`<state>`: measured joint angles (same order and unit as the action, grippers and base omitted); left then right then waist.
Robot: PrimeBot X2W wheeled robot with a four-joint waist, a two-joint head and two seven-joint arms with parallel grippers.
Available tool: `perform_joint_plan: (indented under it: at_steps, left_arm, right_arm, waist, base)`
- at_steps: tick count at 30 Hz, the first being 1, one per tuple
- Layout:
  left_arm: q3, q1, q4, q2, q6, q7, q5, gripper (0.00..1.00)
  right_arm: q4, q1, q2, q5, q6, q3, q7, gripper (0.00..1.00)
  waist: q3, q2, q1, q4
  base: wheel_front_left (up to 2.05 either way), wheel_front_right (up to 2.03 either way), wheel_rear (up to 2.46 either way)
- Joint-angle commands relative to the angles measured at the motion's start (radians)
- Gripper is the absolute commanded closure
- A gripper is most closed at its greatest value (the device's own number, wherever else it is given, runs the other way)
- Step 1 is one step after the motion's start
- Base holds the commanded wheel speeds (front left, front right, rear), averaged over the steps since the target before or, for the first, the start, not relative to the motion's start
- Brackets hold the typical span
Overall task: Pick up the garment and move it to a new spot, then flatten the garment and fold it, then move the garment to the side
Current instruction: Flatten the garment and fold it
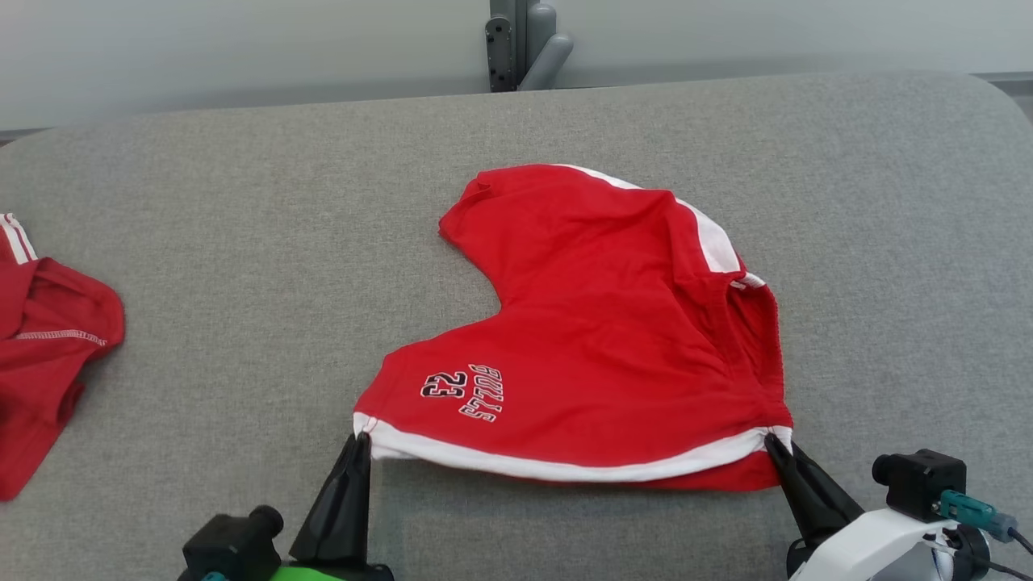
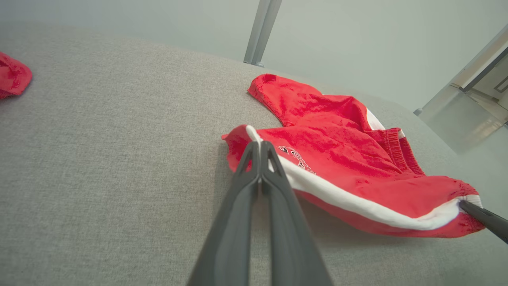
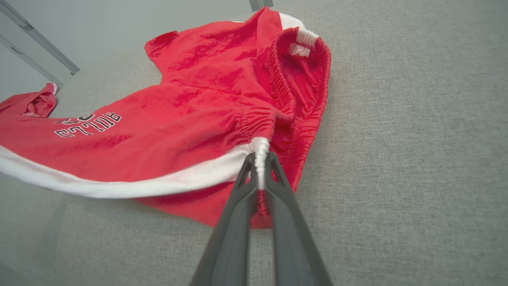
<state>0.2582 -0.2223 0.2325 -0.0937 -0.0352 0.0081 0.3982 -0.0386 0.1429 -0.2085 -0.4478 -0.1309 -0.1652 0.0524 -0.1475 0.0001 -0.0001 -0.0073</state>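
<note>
The red garment [image 1: 613,339] looks light, soft and limp, so I judge it will sag and crease unless held by its white-trimmed corners. It lies right of centre in the head view on the grey cushion [image 1: 242,242]. The left gripper [image 1: 361,440] is clenched on its lower-left corner, and the right gripper [image 1: 776,442] is clenched on its lower-right corner by the waistband.

A grey fabric surface [image 1: 242,242] carries red shorts [image 1: 597,323] right of centre and a second red garment [image 1: 40,355] at the left edge.
</note>
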Motion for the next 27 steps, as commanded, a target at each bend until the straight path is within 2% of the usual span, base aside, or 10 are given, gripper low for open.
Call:
perform_joint_plan:
  at_steps: [1,7,12,17,23,26,27]
  left_arm:
    - [-0.006,0.033,0.009,-0.012,0.007,-0.006,-0.006,1.0]
    - [-0.018,0.154,0.001,-0.045,0.036,-0.008,-0.027,1.0]
    - [-0.038,0.352,-0.063,-0.069,0.073,-0.016,-0.037,1.0]
    - [-0.04,0.591,-0.23,-0.071,0.111,-0.029,-0.032,1.0]
    - [-0.021,0.857,-0.509,-0.066,0.142,-0.07,-0.026,1.0]
    - [-0.003,0.96,-0.656,-0.062,0.153,-0.098,-0.023,1.0]
    - [-0.003,0.96,-0.656,-0.062,0.153,-0.098,-0.023,1.0]
  right_arm:
    - [-0.012,0.002,0.004,0.0,0.0,0.009,-0.004,1.0]
    - [-0.042,-0.058,0.061,-0.06,0.0,0.024,-0.011,1.0]
    - [-0.003,-0.179,0.118,-0.087,0.0,0.077,-0.056,1.0]
    - [0.103,-0.338,0.138,-0.092,0.0,0.076,-0.113,1.0]
    - [0.258,-0.496,0.148,-0.078,0.0,0.059,-0.195,1.0]
    - [0.334,-0.549,0.152,-0.084,0.0,0.06,-0.232,1.0]
    - [0.334,-0.549,0.152,-0.084,0.0,0.06,-0.232,1.0]
  waist:
    - [-0.015,-0.0001,0.0001,-0.01]
    - [-0.056,-0.0001,0.0001,-0.053]
    - [-0.127,-0.0001,0.0001,-0.092]
    - [-0.193,-0.0001,0.0001,-0.125]
    - [-0.253,-0.0001,0.0001,-0.161]
    - [-0.273,-0.0001,0.0001,-0.18]
    - [-0.273,-0.0001,0.0001,-0.18]
  base:
    - [0.0,0.0,0.0]
    - [0.0,0.0,0.0]
    - [0.0,0.0,0.0]
    - [0.0,0.0,0.0]
    - [0.0,0.0,0.0]
    - [0.0,0.0,0.0]
    - [0.0,0.0,0.0]
